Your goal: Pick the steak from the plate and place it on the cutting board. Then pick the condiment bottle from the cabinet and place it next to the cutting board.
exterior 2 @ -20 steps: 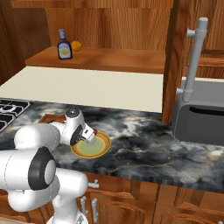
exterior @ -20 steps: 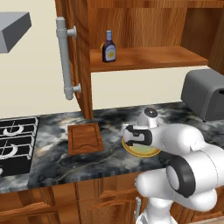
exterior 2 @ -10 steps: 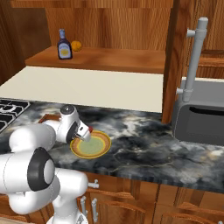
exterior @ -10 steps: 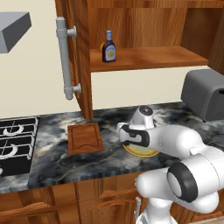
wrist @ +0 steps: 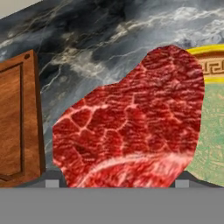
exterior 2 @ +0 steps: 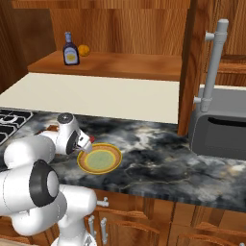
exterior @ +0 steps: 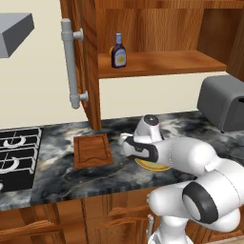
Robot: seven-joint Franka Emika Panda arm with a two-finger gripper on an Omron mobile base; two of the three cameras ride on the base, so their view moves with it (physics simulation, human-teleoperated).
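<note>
**Steak hanging in the claw between plate and board**

The white robot arm's two-finger gripper (exterior 2: 89, 142) is hovering low over the dark marbled stone counter (exterior: 190, 126), with its jaws spread wide and closed on the flat red slab of marbled raw steak (wrist: 135, 127). In the hand view the steak is hanging close to the camera, lifted off the surface, its right edge overlapping the rim of the round yellow-orange plate with a pale green centre (exterior 2: 100, 159). The small rectangular reddish-brown wooden cutting board (exterior: 93, 150) is lying bare on the counter, near the plate on the side toward the black stove burners (exterior: 16, 155). The small dark bottle with a yellow label (exterior: 118, 51) is standing upright on the shelf of the open brown wood-grain wall cabinet (exterior: 157, 62), well apart from the gripper. A grey toaster-like appliance (exterior: 224, 102) is sitting at the far end of the counter.
</note>
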